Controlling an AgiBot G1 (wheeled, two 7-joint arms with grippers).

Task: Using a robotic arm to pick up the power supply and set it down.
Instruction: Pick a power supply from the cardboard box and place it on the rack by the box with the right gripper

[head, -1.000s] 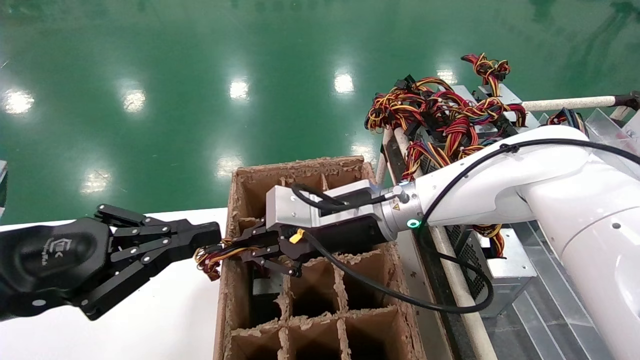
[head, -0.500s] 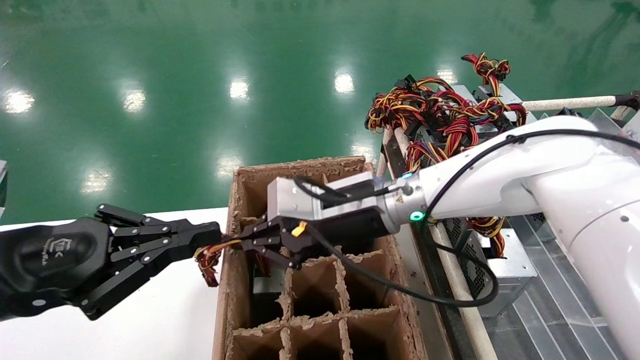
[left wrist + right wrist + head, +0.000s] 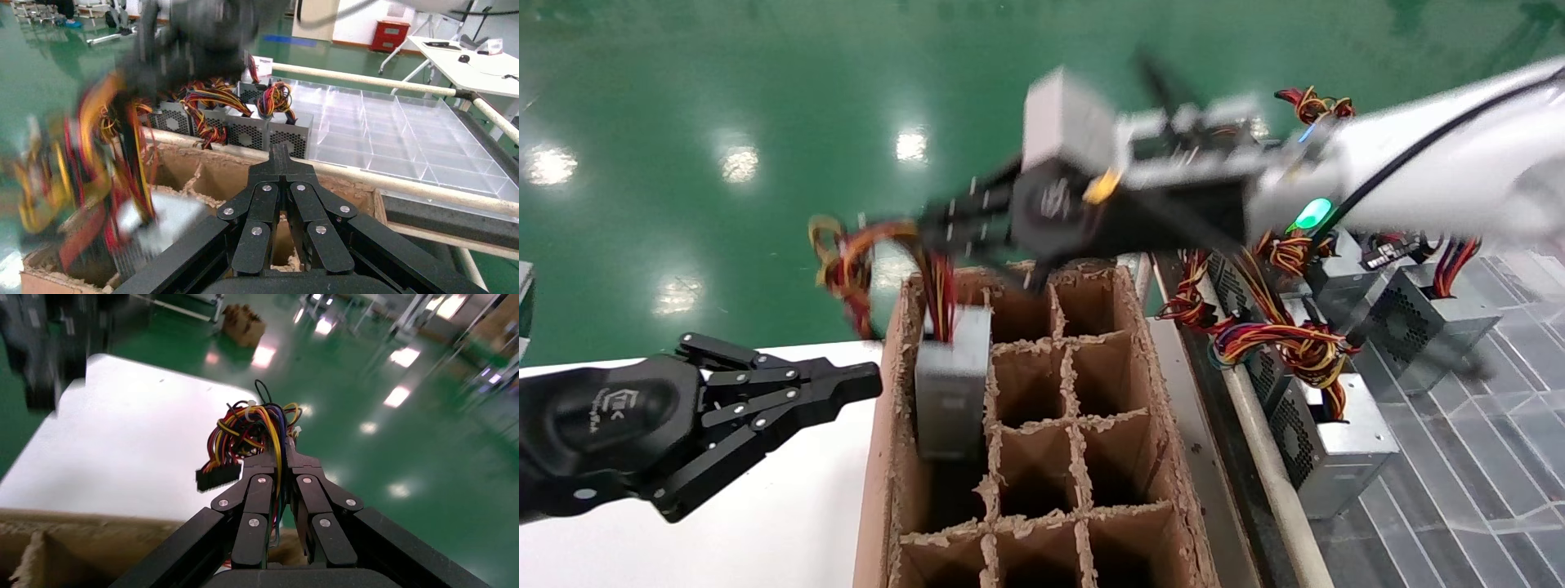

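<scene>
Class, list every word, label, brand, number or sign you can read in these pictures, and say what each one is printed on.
No text can be read for certain.
Left gripper, parked over the white table: a white logo with small lettering, too small to read.
Right gripper, shut on the power supply wires: a round white mark, blurred.
Cardboard box: no print visible.

Factory or assembly hall. Glossy green floor (image 3: 723, 98) across the upper frame, spare power supply units (image 3: 1324, 445) racked at right on clear divided trays (image 3: 392, 135), partitioned cardboard crate (image 3: 1042, 425) at centre.
</scene>
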